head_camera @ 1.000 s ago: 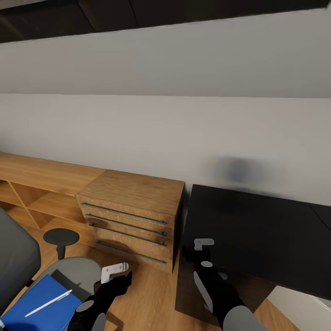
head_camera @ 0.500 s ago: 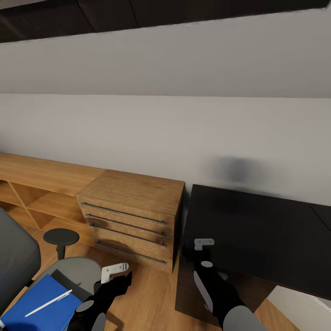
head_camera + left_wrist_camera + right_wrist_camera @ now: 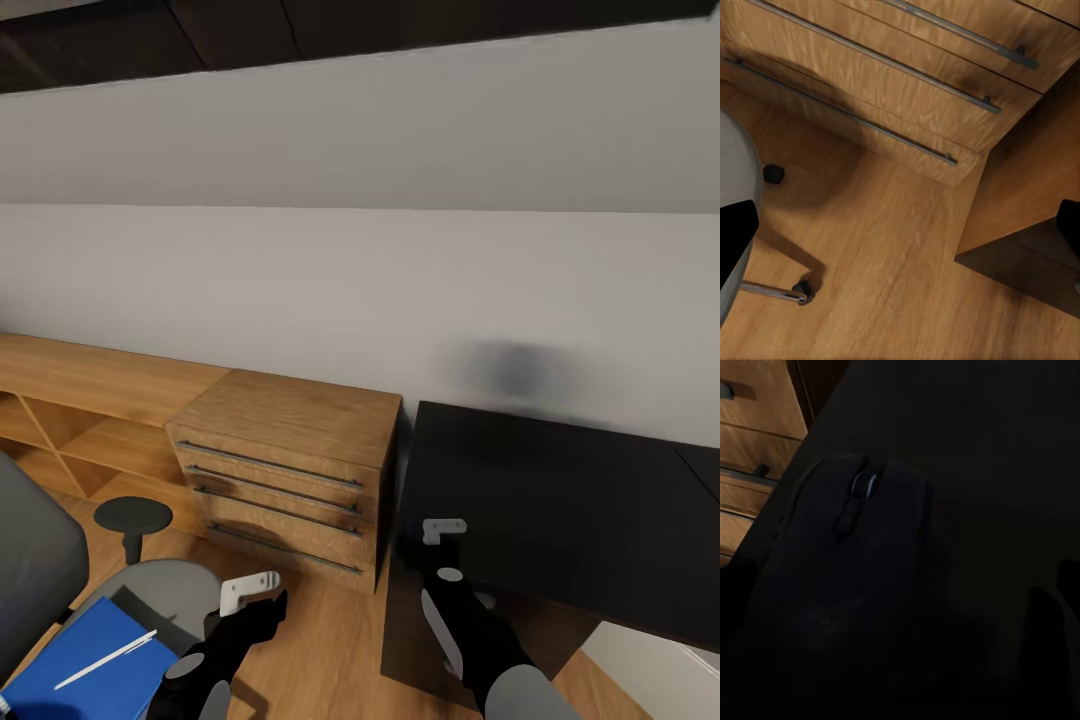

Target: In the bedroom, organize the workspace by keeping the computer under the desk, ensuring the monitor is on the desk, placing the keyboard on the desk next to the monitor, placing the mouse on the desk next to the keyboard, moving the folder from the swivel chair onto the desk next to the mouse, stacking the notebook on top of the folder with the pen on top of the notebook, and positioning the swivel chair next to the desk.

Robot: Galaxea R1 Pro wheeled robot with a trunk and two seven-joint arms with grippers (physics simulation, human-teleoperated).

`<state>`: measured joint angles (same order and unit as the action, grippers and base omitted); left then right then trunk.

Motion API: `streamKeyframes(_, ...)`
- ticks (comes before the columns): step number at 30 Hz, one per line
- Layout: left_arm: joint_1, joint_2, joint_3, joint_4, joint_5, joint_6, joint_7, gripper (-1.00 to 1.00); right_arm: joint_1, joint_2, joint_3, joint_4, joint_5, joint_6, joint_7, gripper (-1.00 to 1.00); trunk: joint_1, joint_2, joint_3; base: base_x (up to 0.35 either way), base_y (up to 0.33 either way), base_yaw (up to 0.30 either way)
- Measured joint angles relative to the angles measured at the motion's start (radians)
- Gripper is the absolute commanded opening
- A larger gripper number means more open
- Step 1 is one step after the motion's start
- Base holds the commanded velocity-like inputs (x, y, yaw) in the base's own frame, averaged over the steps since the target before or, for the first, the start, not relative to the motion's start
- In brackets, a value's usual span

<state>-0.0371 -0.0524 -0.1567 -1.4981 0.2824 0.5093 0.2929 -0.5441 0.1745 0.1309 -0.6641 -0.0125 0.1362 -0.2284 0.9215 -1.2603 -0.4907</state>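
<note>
Bedroom corner with a grey wall, wood floor, a low wooden drawer cabinet (image 3: 290, 470) and the black desk (image 3: 570, 520) beside it.

From my head I see my right gripper (image 3: 443, 531) at the desk's near edge, but only my right wrist camera shows the dark mouse (image 3: 855, 585) lying there on the black top, its wheel end pointing to the wall; whether my right fingers close on it I cannot tell. My left gripper (image 3: 250, 592) hangs open above the floor, holding nothing. The blue folder (image 3: 85, 660) lies on the swivel chair (image 3: 160, 590) seat, cut by the frame, the white pen (image 3: 105, 660) lying diagonally on it.
</note>
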Motion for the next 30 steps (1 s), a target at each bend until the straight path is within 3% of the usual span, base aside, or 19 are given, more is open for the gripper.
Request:
streamKeyframes(21,0.000,-0.002,0.000,0.000,0.000,0.000,0.000,1.00,0.001,0.000,-0.003,-0.012,0.002,-0.009,-0.001,1.00,-0.073,0.133,0.060,0.000,0.000,0.000)
streamKeyframes(25,0.000,-0.001,0.000,0.001,0.000,0.000,0.000,1.00,0.016,0.000,-0.003,-0.087,0.003,-0.008,-0.004,1.00,-0.073,0.133,0.060,0.000,0.000,0.000)
streamKeyframes(27,0.000,0.000,0.000,0.001,-0.001,-0.001,0.000,1.00,0.085,0.000,-0.003,-0.222,0.004,-0.004,-0.008,1.00,-0.073,0.133,0.060,0.000,0.000,0.000)
streamKeyframes(30,0.000,0.000,-0.001,0.001,-0.002,-0.003,0.000,1.00,0.159,0.000,-0.003,-0.349,0.003,0.005,-0.010,1.00,-0.073,0.133,0.060,0.000,0.000,0.000)
